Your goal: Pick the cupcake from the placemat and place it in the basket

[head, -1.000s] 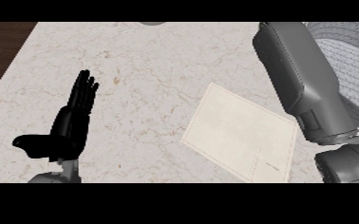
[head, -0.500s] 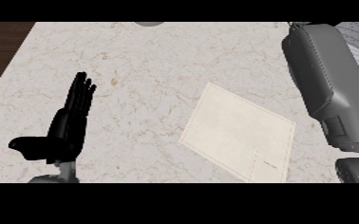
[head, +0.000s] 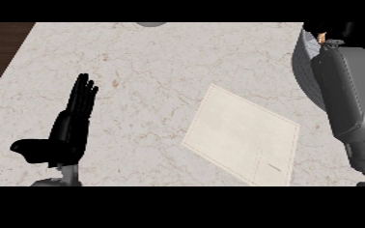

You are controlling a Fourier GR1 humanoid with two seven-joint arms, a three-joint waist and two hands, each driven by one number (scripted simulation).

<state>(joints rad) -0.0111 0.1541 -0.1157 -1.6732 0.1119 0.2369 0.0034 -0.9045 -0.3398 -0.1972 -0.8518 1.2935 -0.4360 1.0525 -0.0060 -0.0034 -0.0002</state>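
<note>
The cream placemat (head: 242, 135) lies bare on the marble counter (head: 157, 72), right of centre. My right forearm runs up the right edge, and my right hand (head: 336, 29) is at the top right corner, over the grey basket (head: 304, 72). A small tan bit of the cupcake (head: 323, 38) shows against the dark curled hand; the rest is hidden. My left hand (head: 71, 125) rests open at the lower left, fingers pointing up, holding nothing.
The basket is partly cut off by the right edge and partly covered by my forearm. A grey rounded object (head: 149, 24) peeks in at the counter's far edge. Dark wood (head: 10, 38) borders the counter at the upper left.
My right arm has swung to the right and away from the placemat, ending over the basket at the right edge. The left hand has stayed still.
</note>
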